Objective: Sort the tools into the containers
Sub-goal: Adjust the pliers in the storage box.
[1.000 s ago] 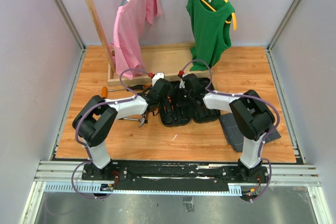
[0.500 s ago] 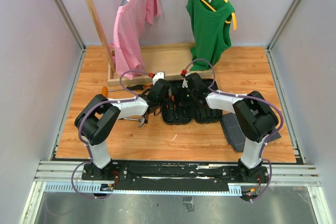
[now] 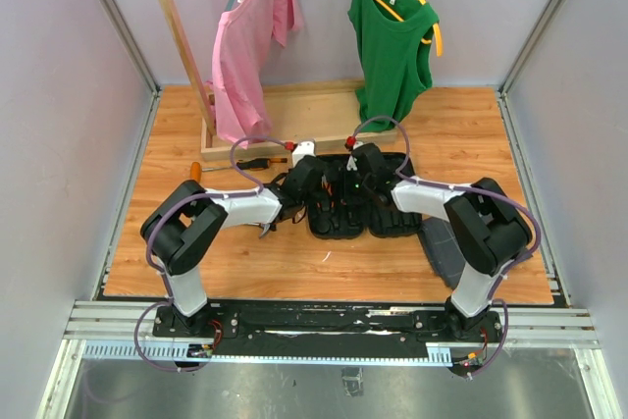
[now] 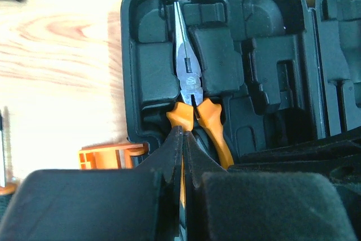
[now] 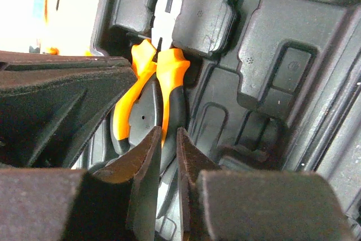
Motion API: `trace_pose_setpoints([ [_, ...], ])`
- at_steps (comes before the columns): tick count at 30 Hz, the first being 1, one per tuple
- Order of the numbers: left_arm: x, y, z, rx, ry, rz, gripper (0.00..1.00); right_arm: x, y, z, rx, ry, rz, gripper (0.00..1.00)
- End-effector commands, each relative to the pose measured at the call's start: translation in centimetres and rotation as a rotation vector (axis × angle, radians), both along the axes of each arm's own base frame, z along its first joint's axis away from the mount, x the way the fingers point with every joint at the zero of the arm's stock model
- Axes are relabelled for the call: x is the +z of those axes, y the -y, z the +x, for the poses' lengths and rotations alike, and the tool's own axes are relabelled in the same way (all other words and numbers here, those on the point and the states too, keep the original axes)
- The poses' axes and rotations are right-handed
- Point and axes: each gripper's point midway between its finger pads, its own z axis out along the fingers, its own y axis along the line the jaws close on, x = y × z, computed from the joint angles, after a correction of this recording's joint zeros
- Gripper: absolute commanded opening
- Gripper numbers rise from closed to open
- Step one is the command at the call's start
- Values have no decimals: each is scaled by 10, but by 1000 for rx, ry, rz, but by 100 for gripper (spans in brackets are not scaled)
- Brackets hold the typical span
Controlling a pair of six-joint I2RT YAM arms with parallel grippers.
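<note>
The black tool case (image 3: 392,220) lies open at the table's middle. Orange-handled pliers (image 4: 189,83) rest in a moulded slot of its left half (image 4: 148,71), nose pointing away. My left gripper (image 4: 184,134) is shut, its tips touching the pliers' left handle. My right gripper (image 5: 168,134) comes from the other side and is shut on the pliers' (image 5: 169,71) right handle near its end. In the top view both grippers, left (image 3: 322,187) and right (image 3: 353,186), meet over the case. A hammer (image 3: 261,229) and a screwdriver (image 3: 260,162) lie on the wood to the left.
An orange latch (image 4: 107,156) sticks out at the case's left edge. A dark grey flat tray (image 3: 446,247) lies under the right arm. A wooden clothes rack (image 3: 285,115) with a pink shirt (image 3: 250,36) and a green top (image 3: 392,36) stands behind. An orange handle (image 3: 196,172) lies far left.
Both grippers have moved a little right and nearer over the case, and the case has shifted slightly with them. The left gripper stays shut.
</note>
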Motion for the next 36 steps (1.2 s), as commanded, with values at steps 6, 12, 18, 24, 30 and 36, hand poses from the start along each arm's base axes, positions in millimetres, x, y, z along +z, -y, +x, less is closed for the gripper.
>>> trace_pose_setpoints([
  [6, -102, -67, -165, -146, -564, 313, 1, -35, 37, -83, 70, -206, -163, 18],
  [12, -55, -29, -122, -159, -415, 228, 1, -14, 36, -76, 90, -154, -166, 20],
  [18, -9, -5, -88, -155, -290, 180, 4, 17, 26, -64, 96, -83, -110, 26],
  [24, 37, 13, -65, -148, -170, 98, 8, 47, 22, -49, 71, 3, -64, 33],
  [30, 87, 12, -50, -112, -38, -2, 11, 62, 21, -35, 53, 43, -71, 35],
  [36, 101, -30, -45, -6, 14, -69, 13, 59, 12, -23, 43, 18, -107, 34],
])
